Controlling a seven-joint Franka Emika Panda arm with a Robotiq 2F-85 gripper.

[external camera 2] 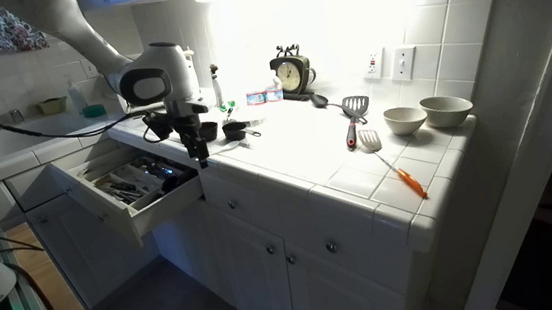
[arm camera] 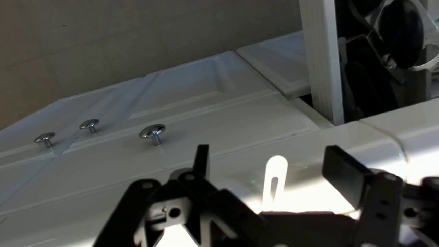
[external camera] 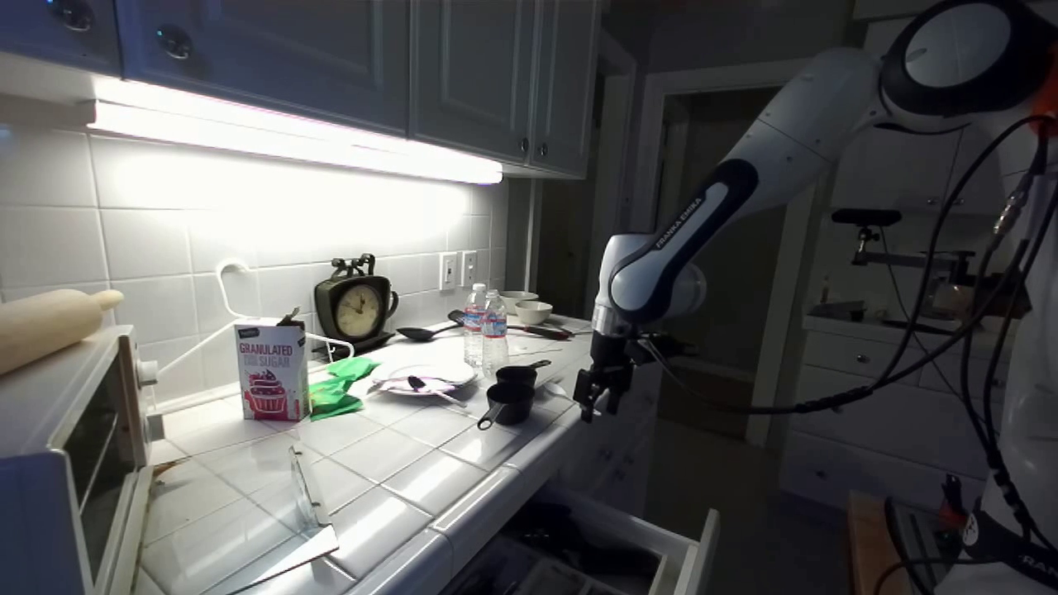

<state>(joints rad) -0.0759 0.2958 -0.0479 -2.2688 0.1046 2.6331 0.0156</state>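
Note:
At the counter's front edge my gripper (external camera: pixel 600 403) points downward, and it is also seen as a dark gripper (external camera 2: pixel 201 155) in an exterior view. Its black fingers (arm camera: pixel 344 176) stand wide apart in the wrist view, so it is open. A white slotted handle (arm camera: pixel 276 165) shows in the gap, with space on both sides; no finger touches it. The handle's other end is hidden behind the gripper body. Near the gripper on the counter are two black measuring cups (external camera: pixel 509 403), seen in both exterior views, one cup (external camera 2: pixel 235 131) with its handle outward.
Below the counter edge an open drawer (external camera 2: pixel 97 203) holds several utensils. On the counter (external camera 2: pixel 276 157) lie a plate (external camera: pixel 450 372), water bottles (external camera: pixel 495 335), a sugar box (external camera: pixel 273 372), a clock (external camera: pixel 361 310), an orange-handled spatula (external camera 2: pixel 411 183) and bowls (external camera 2: pixel 405 120). Cabinet knobs (arm camera: pixel 153 132) protrude below.

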